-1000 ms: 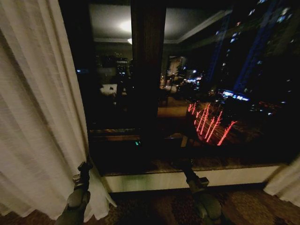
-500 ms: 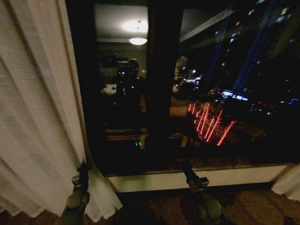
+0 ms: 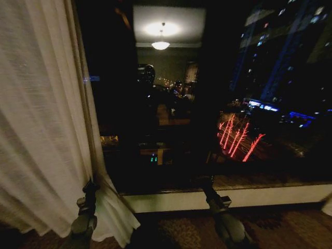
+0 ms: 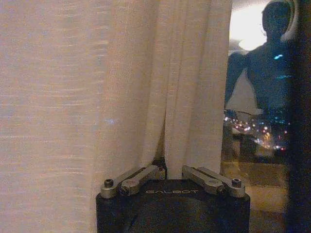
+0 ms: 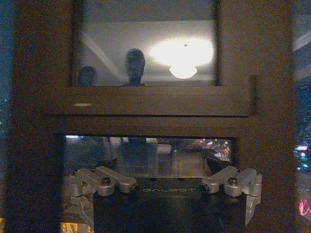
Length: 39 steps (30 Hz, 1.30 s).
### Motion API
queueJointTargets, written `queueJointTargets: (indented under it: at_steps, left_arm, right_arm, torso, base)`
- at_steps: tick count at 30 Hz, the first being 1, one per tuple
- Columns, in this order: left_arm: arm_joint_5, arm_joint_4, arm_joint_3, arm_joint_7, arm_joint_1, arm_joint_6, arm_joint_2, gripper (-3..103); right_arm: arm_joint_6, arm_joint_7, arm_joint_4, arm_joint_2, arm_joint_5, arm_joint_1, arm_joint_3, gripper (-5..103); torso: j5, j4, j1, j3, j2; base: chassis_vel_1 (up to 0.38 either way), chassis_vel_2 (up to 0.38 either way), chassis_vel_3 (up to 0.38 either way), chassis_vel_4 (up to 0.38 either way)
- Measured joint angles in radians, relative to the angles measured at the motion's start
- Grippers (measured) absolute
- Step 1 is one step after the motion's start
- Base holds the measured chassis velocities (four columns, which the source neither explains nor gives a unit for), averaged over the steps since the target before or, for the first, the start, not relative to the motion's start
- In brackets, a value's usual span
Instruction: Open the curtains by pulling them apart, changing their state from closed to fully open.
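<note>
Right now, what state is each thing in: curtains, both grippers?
Curtain: drawn aside to the left of the window, inner edge bunched at the left gripper.
Left gripper: shut on the curtain edge.
Right gripper: open, holding nothing, at the window sill.

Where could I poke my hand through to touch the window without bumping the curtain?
The dark window glass is bare from the sheer cream-white pleated curtain's edge rightwards, above the pale sill. The left is crowded: the left tool pinches the curtain's edge there. The right tool hangs open at the sill.
</note>
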Motion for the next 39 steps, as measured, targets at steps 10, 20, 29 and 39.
queueJointTargets:
  at_steps: [10,20,29,39]
  left_arm:
    - [0.001,0.01,0.003,0.005,0.003,-0.013,-0.001,0]
    - [0.0,0.01,-0.004,0.007,0.009,-0.021,0.005,0]
    - [0.0,0.012,-0.007,0.012,0.009,-0.028,0.005,0]
    - [-0.001,0.02,-0.011,0.013,0.011,-0.038,0.002,0]
  right_arm:
    - [0.0,0.0,0.0,0.0,0.0,0.0,0.0,100]
    - [0.0,0.0,0.0,0.0,0.0,0.0,0.0,100]
    - [0.0,0.0,0.0,0.0,0.0,0.0,0.0,100]
    - [0.0,0.0,0.0,0.0,0.0,0.0,0.0,100]
  torso:
    - [-0.0001,-0.0002,0.0,0.0,0.0]
    - [0.0002,-0.0002,0.0,0.0,0.0]
    - [0.0,0.0,0.0,0.0,0.0]
    - [0.0001,-0.0002,0.0,0.0,0.0]
  base:
    - [0.355,0.349,-0.359,-0.356]
    - [0.351,0.347,-0.351,-0.336]
    - [0.354,0.366,-0.35,-0.364]
    - [0.354,0.334,-0.346,-0.333]
